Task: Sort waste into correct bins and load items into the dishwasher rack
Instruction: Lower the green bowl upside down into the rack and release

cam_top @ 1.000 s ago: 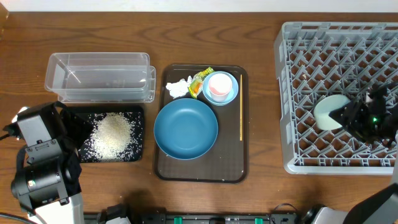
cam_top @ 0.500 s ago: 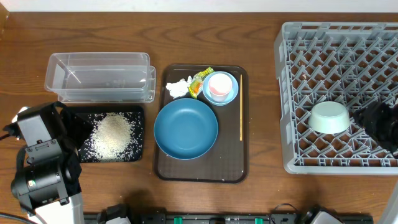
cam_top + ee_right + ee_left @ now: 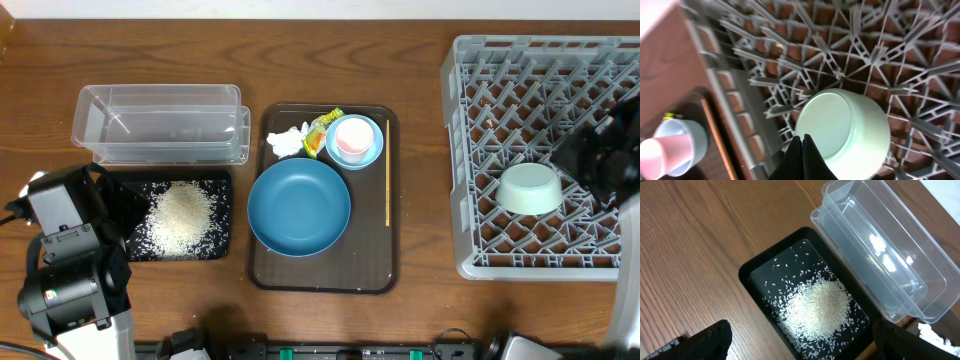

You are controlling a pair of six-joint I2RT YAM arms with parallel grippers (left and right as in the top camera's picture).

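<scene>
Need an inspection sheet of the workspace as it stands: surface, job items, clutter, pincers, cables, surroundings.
Surface: wooden table.
Job's things: rice in black tray; clear tub beside it, empty; tissue, wrapper, blue dish and pink cup inside light-blue bowl, all on brown tray; mint bowl upside down in rack.
Clutter: thin stick along brown tray's right edge.
Grippers: left pincer open, empty, over black tray; right pincer shut, empty, over rack by mint bowl.
Cables: black cable at table's left edge.
Surroundings: pale wall beyond table; nothing else seen.
</scene>
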